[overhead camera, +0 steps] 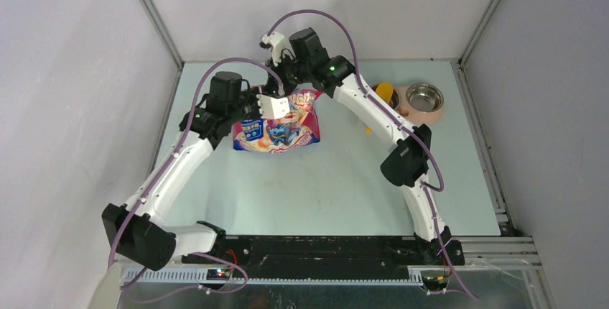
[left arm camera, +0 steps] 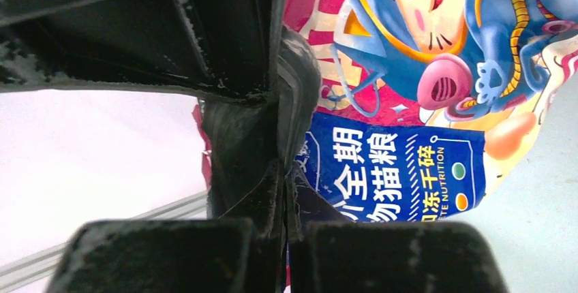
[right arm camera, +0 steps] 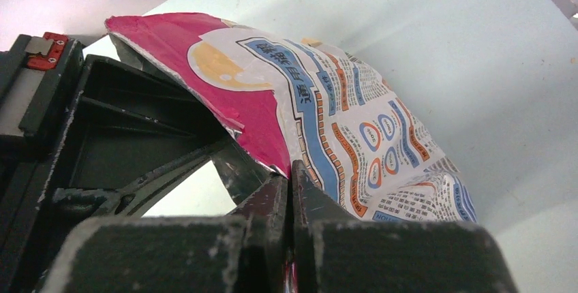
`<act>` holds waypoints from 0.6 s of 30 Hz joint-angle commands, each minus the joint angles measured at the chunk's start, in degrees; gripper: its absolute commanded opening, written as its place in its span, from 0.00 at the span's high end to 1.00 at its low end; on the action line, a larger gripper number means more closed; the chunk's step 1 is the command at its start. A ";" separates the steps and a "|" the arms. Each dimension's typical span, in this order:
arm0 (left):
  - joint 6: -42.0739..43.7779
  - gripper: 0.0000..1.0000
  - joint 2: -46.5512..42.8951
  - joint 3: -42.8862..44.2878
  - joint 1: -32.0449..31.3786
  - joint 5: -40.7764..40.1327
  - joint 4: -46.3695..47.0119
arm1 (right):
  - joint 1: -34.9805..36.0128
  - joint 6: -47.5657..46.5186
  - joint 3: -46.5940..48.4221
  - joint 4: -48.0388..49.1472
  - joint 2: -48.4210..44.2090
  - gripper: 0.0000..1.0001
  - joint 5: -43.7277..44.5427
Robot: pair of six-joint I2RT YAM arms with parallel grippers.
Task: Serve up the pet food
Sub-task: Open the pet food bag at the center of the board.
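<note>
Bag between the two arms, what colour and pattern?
Pink bag with a blue cartoon cat; clearest in left wrist view.

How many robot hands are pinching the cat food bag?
2. The left gripper is shut on the cat food bag at its far left corner; the right gripper is shut on its far edge, close beside. No other gripper is in view.

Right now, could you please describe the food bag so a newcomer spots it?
On the pale green table, look toward the far middle. The bag is pinched there by the left hand and right hand. Unlike the steel bowl to its right, it bears pink-and-blue cartoon print.
</note>
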 commanded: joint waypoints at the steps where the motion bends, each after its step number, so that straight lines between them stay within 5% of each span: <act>1: -1.24 1.00 -1.22 -0.61 -0.16 2.66 -4.84 | 0.26 -2.03 3.72 -2.76 -4.73 0.96 0.51; 6: -3.93 1.00 -3.68 2.06 0.88 9.26 -10.44 | 1.28 -7.43 3.72 -2.15 -4.73 0.85 6.16; 13: -6.09 1.00 -7.30 3.60 4.00 14.14 -15.20 | 2.22 -12.45 3.61 -1.97 -5.47 0.51 8.20; 18: -6.28 1.00 -8.73 3.37 5.28 16.14 -17.61 | 3.37 -15.40 3.33 -2.59 -5.41 0.49 9.91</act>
